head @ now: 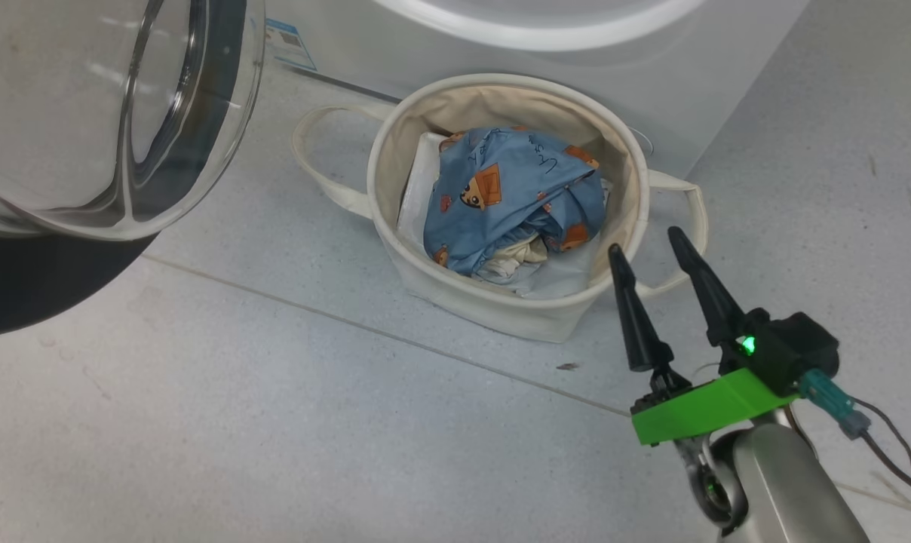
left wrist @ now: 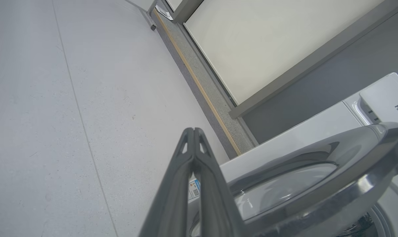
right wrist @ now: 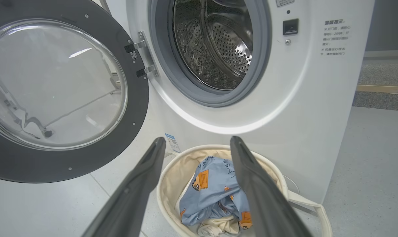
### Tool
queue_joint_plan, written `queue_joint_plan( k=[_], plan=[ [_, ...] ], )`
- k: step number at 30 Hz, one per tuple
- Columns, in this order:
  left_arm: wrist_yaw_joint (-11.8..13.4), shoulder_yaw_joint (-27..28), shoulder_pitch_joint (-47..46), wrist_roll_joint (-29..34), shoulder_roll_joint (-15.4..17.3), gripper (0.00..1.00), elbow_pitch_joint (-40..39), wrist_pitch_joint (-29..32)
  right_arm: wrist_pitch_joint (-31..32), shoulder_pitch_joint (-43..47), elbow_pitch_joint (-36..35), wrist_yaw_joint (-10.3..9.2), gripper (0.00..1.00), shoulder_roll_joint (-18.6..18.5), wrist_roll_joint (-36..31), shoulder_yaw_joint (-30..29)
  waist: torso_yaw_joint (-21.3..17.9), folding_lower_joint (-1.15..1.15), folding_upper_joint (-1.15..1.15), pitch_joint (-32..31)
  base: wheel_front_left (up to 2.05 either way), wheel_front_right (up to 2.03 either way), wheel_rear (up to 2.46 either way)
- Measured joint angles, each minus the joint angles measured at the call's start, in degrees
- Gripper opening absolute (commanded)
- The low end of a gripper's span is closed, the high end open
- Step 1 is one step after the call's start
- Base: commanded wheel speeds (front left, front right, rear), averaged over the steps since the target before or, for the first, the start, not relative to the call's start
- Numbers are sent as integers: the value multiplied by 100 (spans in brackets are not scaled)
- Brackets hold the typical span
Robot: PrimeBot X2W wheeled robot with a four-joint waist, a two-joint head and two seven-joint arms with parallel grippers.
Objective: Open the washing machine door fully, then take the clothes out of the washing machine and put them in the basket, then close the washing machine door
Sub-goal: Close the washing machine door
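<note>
Clothes (head: 508,196) sat bunched in the canvas basket (head: 501,320), on top of a flat white sheet (head: 414,200). The basket stood on the floor (head: 274,422) just in front of the washing machine (right wrist: 301,115), at 10 o'clock from the right gripper (head: 644,240), whose jaws were wide apart and empty. The left gripper (left wrist: 194,130) had its jaws pressed together on nothing, near the washing machine door (right wrist: 136,108); we saw no contact. The door hung swung out on its hinges (right wrist: 141,59), at 10 o'clock in the head view.

We judged the door rigid, fairly heavy and glossy-slick, with a breakable glass bowl. It looked best pushed on the black ring on the side far from the hinges, not pinched. The clothes looked soft and light.

The drum (right wrist: 218,49) looked bare where we saw it, but its top was cut off. The door's outer edge was cropped in the head view.
</note>
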Motion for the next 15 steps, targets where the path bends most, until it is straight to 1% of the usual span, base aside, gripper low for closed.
queue_joint_plan(
  k=[3, 7, 10, 11, 13, 15],
  plan=[
    [0, -57, -98, -135, -5, 0, 87, 179, 0, 12, 9, 0, 100, 0, -47, 54, -7, 0, 0, -32, 0, 0, 0],
    [20, -107, -269, -492, -81, 0, 222, 622, 0, 17, 8, 0, 100, 0, -77, 64, -13, 0, 0, -67, 0, 0, 0],
    [129, -140, -360, -772, -175, 0, 240, 965, 0, 20, 9, 0, 100, 0, -86, 107, -26, 0, 0, -87, 0, 0, 0],
    [202, -186, -415, -956, -226, 0, 209, 1243, 0, 21, 9, 0, 100, 0, -86, 112, -21, 0, 0, -92, 0, 0, 0],
    [260, -245, -437, -1132, -281, 0, 122, 1510, 0, 25, 10, 0, 100, 0, -86, 111, -9, 0, 0, -88, 0, 0, 0],
    [422, -310, -437, -1278, -321, 0, 8, 1801, 1, 26, 14, 0, 100, 0, -86, 111, 5, 0, 0, -82, 0, 0, 0]
  ],
)
